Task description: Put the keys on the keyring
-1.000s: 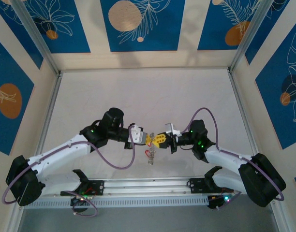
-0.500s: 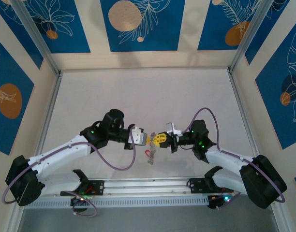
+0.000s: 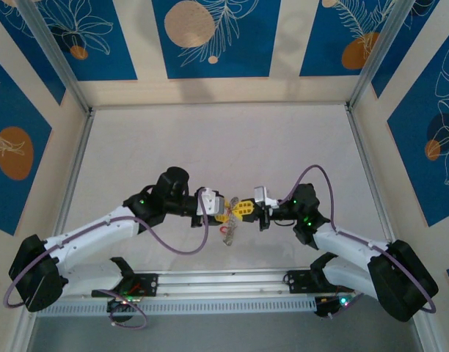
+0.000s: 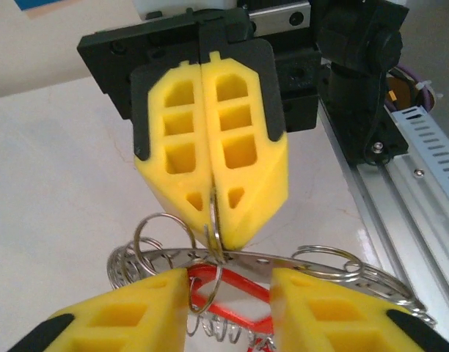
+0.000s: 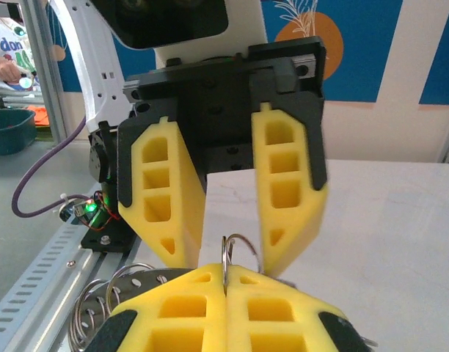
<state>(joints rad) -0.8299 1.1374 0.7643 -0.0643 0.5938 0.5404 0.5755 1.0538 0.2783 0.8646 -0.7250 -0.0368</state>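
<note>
While right hand [image 4: 213, 220] clamps an upright loop [image 5: 225, 257] | left hand [image 4: 228, 290] open | keyring [image 4: 283, 260] lies flat, crosswise

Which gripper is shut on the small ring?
The right gripper: jaws pressed together on the small ring; the left gripper has its jaws apart.

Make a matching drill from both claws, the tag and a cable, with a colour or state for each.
Things:
1. left claw
2. right claw
3. tag
4. cable

Colours or states:
A. purple
B. shut on a ring
C. red-rimmed
D. open

Pairs: 1-D, 2-B, 3-C, 4-A.
</note>
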